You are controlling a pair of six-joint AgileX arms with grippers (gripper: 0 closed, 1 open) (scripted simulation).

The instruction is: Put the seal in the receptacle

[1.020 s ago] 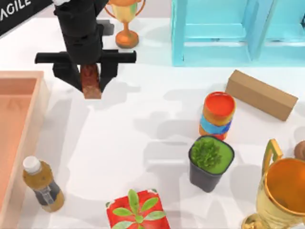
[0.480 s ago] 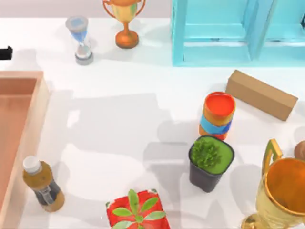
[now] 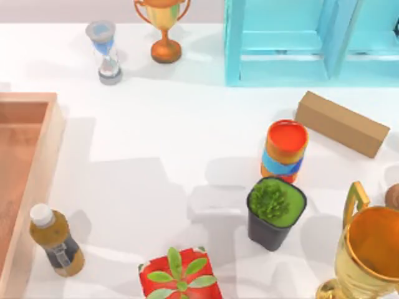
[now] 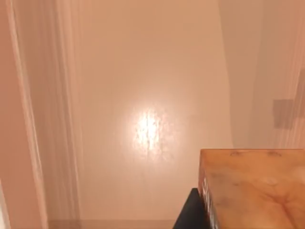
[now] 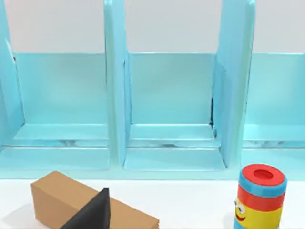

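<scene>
The left gripper (image 4: pixel 224 217) held the seal (image 4: pixel 255 188) tight between its fingers, carved base pointing down. The tray (image 3: pixel 37 187) lay right under the claw, its orange-pink floor (image 4: pixel 147 119) straight below the seal. I think it only needed lowering. The right gripper (image 5: pixel 90 214) waited by the cardboard box (image 5: pixel 57 195); I cannot tell its fingers

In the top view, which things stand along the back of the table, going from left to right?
Hourglass → small trophy → turquoise cabinet.
</scene>
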